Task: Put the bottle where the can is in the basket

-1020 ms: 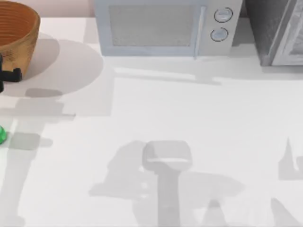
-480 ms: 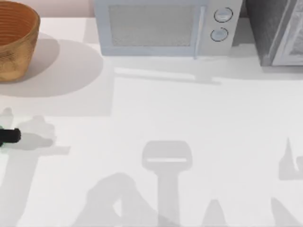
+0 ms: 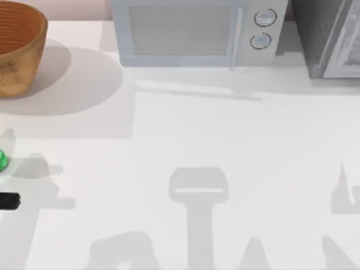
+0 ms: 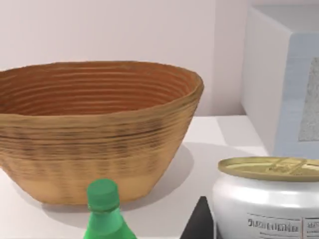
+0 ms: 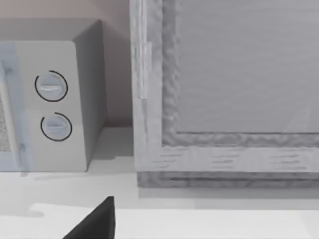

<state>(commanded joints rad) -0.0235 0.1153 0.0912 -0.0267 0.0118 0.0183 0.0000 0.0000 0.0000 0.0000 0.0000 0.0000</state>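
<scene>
The wicker basket (image 3: 19,53) stands at the far left back of the table; in the left wrist view the basket (image 4: 94,124) looks empty as far as its inside shows. The green bottle (image 3: 1,160) stands upright at the table's left edge, nearer than the basket, and its cap and neck (image 4: 104,211) appear in the left wrist view. The can (image 4: 269,199), white with a gold top, is very close to the left wrist camera, beside a black part of my left gripper (image 4: 199,224). My left gripper (image 3: 8,201) sits at the left edge, nearer than the bottle.
A white microwave (image 3: 197,34) stands at the back centre, and a grey appliance (image 3: 332,39) at the back right. A black part of my right gripper (image 5: 94,224) faces both of them. Arm shadows lie across the near part of the table.
My left gripper has moved along the table's left edge from beside the basket towards the near side. The bottle, covered half a second ago, shows again.
</scene>
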